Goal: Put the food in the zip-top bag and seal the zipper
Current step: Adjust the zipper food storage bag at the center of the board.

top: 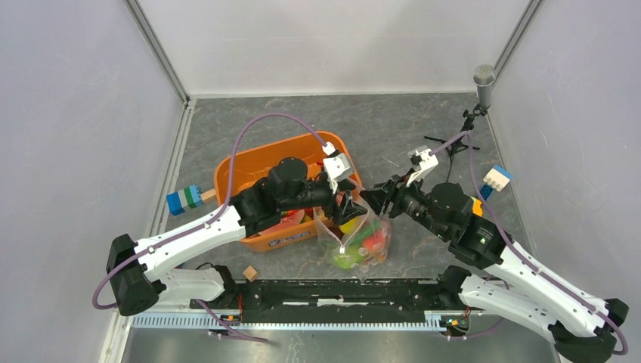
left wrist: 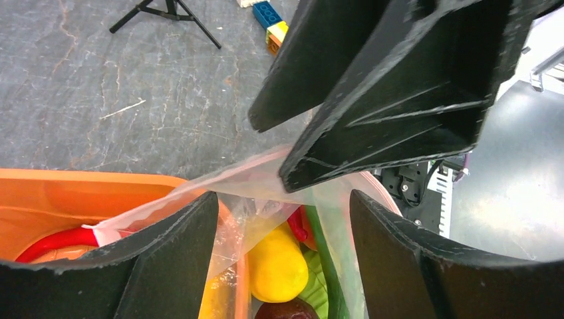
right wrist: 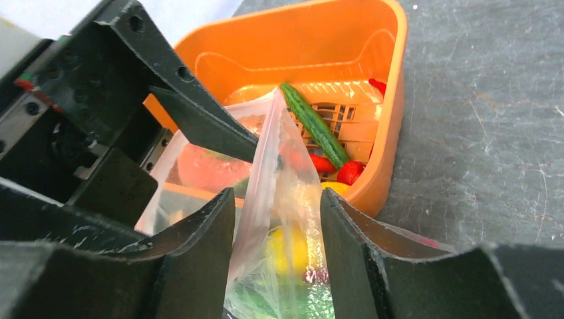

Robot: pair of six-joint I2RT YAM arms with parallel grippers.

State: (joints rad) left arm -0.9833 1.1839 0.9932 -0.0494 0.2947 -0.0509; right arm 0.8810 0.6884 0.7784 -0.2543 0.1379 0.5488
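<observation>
Clear zip-top bag (top: 360, 243) beside orange tub (right wrist: 319, 46), left claw (left wrist: 282, 199), right claw (right wrist: 276, 199), both parted astride its mouth

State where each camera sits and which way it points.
Top external: high behind the bases, looking down; both arms show, meeting at the zip-top bag.
Left wrist: looks along its jaws at the bag's mouth; right jaws opposite.
Right wrist: looks past its jaws toward the orange tub.
Both wrists share bag and tub.
</observation>
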